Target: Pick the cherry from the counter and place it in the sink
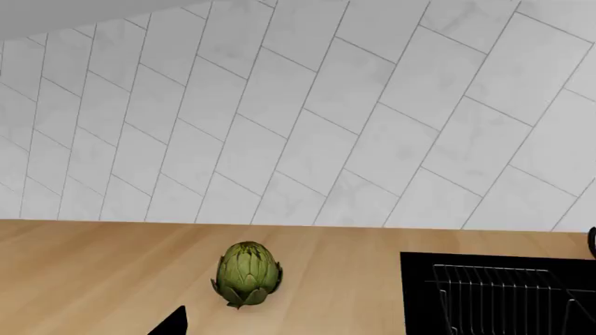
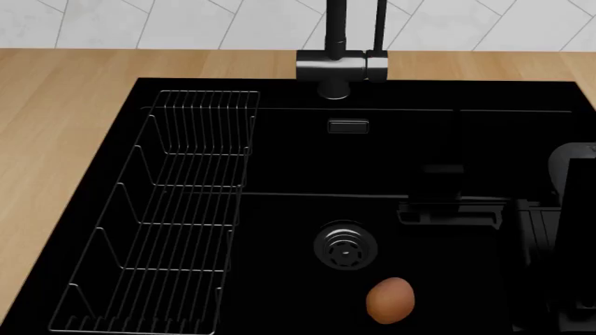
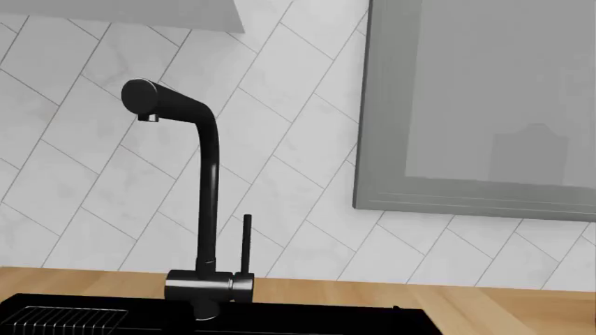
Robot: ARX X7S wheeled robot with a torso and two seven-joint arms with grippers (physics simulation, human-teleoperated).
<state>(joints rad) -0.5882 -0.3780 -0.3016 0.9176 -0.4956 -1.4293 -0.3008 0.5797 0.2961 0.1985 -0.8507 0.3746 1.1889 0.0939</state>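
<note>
No cherry shows in any view. The black sink (image 2: pixel 279 174) fills the head view, with its round metal drain (image 2: pixel 345 246), a wire rack (image 2: pixel 177 209) along its left side and the black faucet (image 2: pixel 340 66) at the back. The honey wood counter (image 2: pixel 56 139) surrounds it. My right gripper (image 2: pixel 451 206) is a dark shape over the sink's right half, black on black, so its jaws cannot be made out. Of my left gripper only one black fingertip (image 1: pixel 172 322) shows, above the counter (image 1: pixel 93 279) near an artichoke.
A tan-brown egg-shaped object (image 2: pixel 390 300) lies in the sink near the drain. A green artichoke (image 1: pixel 248 273) stands on the counter by the tiled wall. The faucet (image 3: pixel 206 174) rises before the tiles, with a grey cabinet (image 3: pixel 484 105) beside it.
</note>
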